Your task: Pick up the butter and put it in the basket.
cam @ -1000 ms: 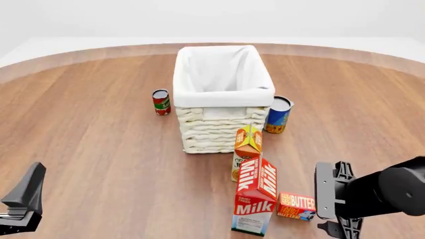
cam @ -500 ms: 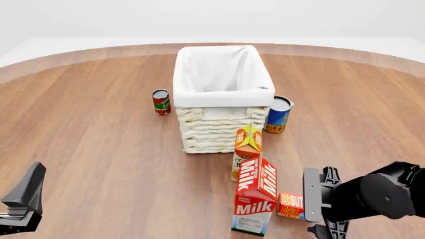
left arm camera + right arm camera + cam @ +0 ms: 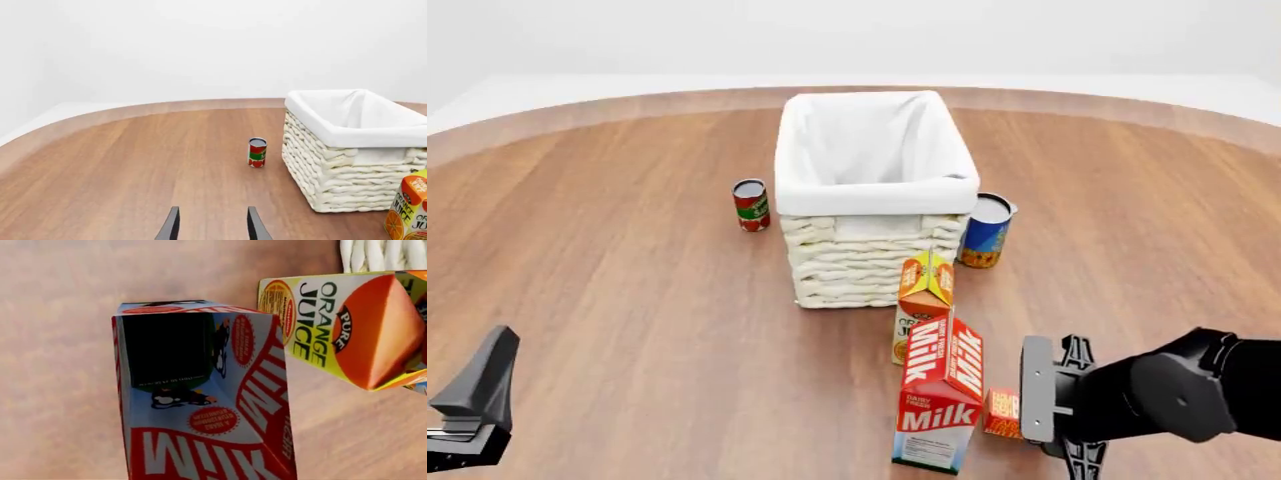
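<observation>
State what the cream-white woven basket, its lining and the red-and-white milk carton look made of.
Cream-white woven basket: wicker-like, matte; thick interlaced strands show. White lining: apparently cloth, soft folds draped over the rim. Red-and-white milk carton: probably printed paperboard, smooth faces and sharp creases.

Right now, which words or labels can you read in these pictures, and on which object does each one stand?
"Milk": milk carton, on the front and on the sloped top.
"ORANGE JUICE", with "PURE" on a round badge: juice carton.
Butter: mostly hidden by the right gripper, lettering unreadable.
Red can, blue can: labels too small.
Milk carton's small print: blurred.
</observation>
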You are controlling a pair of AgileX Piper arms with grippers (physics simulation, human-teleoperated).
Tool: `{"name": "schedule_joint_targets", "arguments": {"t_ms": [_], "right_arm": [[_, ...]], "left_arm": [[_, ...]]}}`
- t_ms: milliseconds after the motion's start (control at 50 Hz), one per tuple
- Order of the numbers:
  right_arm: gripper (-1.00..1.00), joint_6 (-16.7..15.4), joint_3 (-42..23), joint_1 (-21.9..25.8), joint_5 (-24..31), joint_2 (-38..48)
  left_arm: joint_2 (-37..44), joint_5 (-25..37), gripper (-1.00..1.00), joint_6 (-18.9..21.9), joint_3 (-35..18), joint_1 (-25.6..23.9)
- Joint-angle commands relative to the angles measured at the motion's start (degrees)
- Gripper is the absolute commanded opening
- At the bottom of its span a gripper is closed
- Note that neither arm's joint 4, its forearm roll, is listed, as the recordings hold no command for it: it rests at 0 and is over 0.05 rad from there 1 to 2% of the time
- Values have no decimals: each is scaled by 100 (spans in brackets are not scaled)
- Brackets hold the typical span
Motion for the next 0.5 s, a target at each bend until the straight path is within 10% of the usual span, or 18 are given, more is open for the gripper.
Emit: {"name": "schedule_joint_targets", "arguments": {"t_ms": [20,500], "right_arm": [[-100,92,-12,233,34,87],[-100,-437,-304,-532,1561,-1617]], "left_arm": [[0,0,100,0,0,0],[0,0,100,0,0,0]]}}
